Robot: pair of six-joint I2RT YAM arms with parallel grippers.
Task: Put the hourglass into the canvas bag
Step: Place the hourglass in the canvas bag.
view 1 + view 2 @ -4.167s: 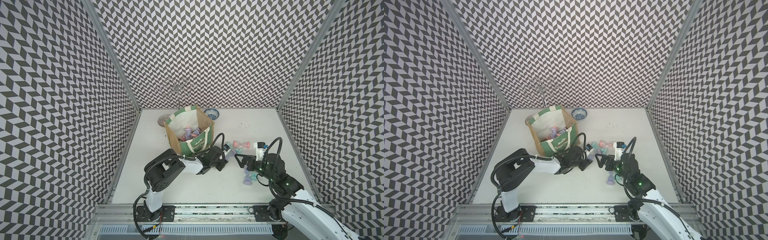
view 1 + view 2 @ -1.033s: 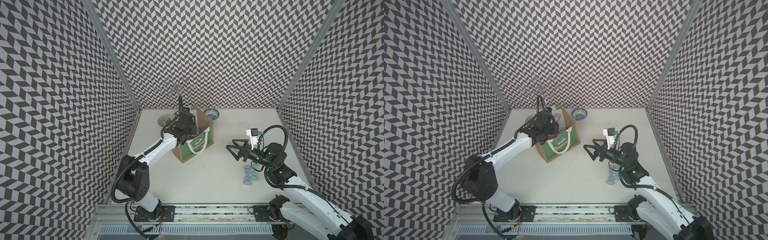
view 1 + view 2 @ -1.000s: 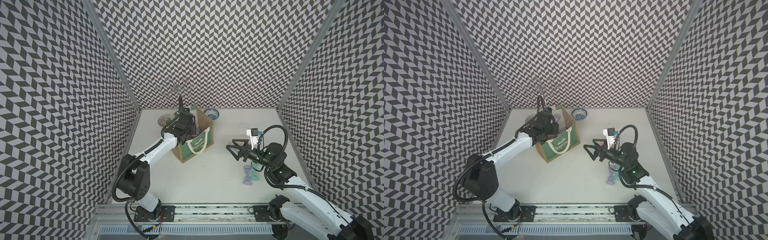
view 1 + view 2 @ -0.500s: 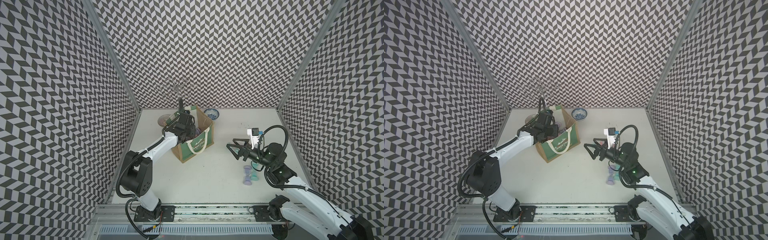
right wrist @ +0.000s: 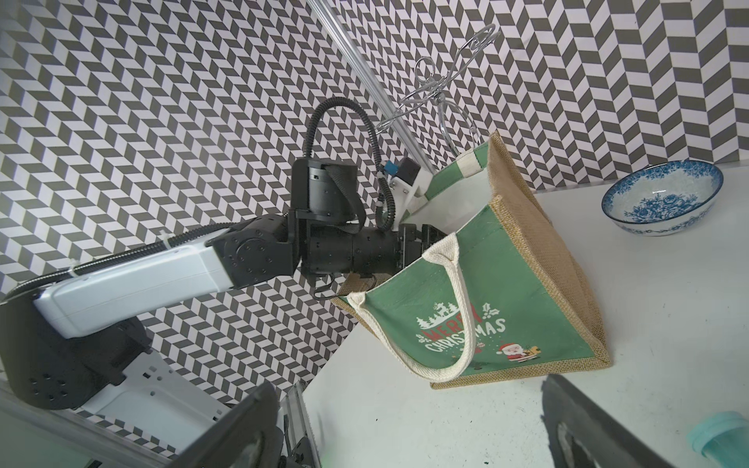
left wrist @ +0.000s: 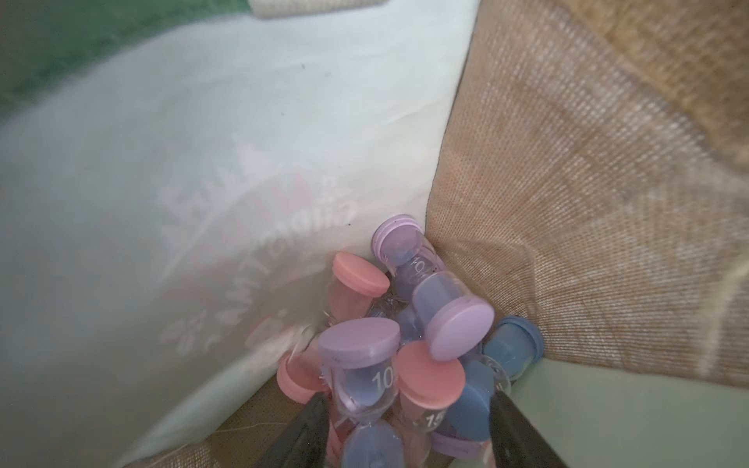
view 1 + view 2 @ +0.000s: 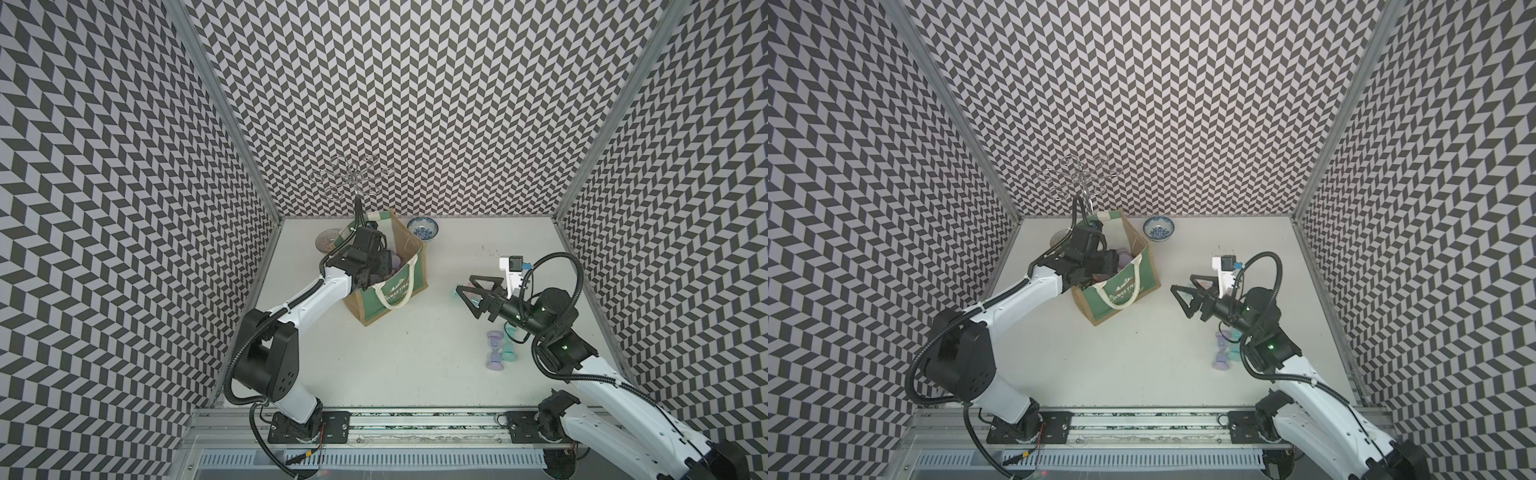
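While L hand [image 6: 407, 401] sits in canvas bag [image 6: 587, 202]; hourglass [image 6: 360, 366] btw parted jaws

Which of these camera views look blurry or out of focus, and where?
Left wrist view: the bag lining close to the lens is soft, the hourglasses sharper, the left fingers dark and blurred. Right wrist view: bag crisp, right fingers at the frame edge blurred. Both top views: sharp, evenly lit.

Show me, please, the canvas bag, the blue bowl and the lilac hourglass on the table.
canvas bag [image 7: 397, 289]: top view, green panel.
blue bowl [image 7: 422, 229]: top view, inside.
lilac hourglass [image 7: 495, 365]: top view, near cap.
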